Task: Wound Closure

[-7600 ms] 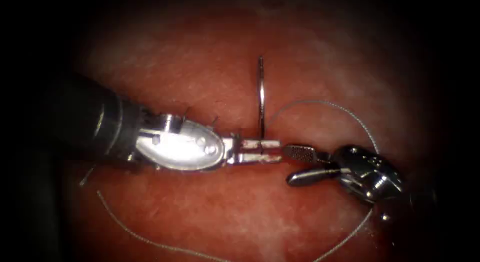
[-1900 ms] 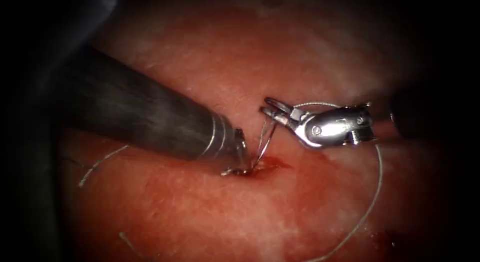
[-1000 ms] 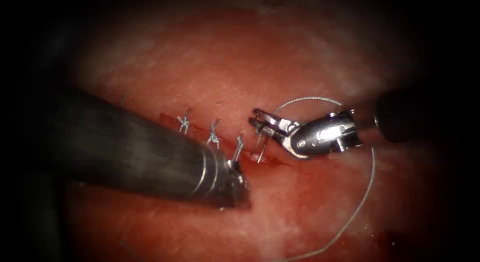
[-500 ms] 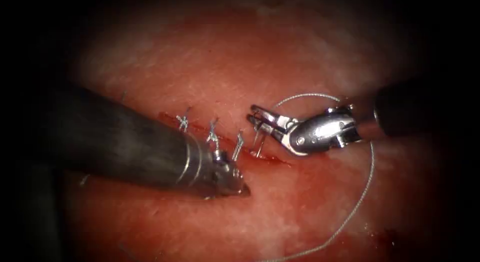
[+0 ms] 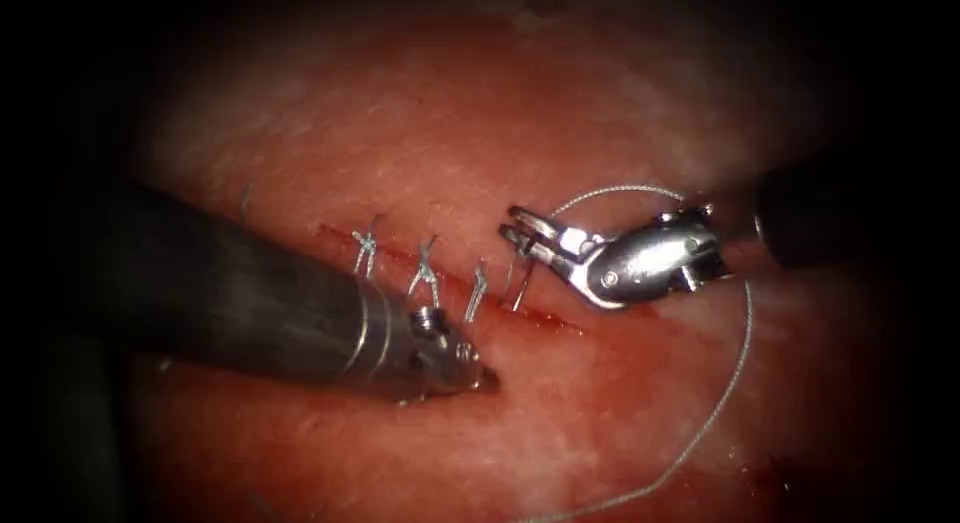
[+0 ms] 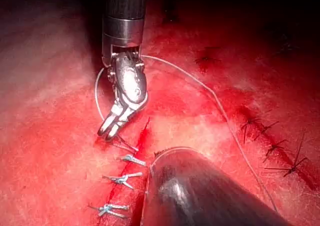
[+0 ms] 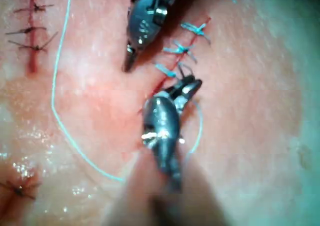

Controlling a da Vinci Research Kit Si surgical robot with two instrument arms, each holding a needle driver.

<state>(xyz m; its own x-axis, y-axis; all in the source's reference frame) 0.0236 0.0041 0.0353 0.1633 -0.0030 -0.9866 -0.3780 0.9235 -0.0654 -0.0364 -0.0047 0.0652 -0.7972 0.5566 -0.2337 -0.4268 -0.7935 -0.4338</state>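
We see the tissue with its cut running mid-frame: three stitches close its left stretch, while the right stretch is unstitched. The left tool, empty, looks closed below the cut. The right tool clamps the thin curved needle near its upper end, tip at the cut's edge. The thread loops lower right.

Right tool over cut, jaws pinched on needle near its end. Left tool beside cut, jaws together, holding nothing. Three knotted stitches across cut. Thread loops over tissue.
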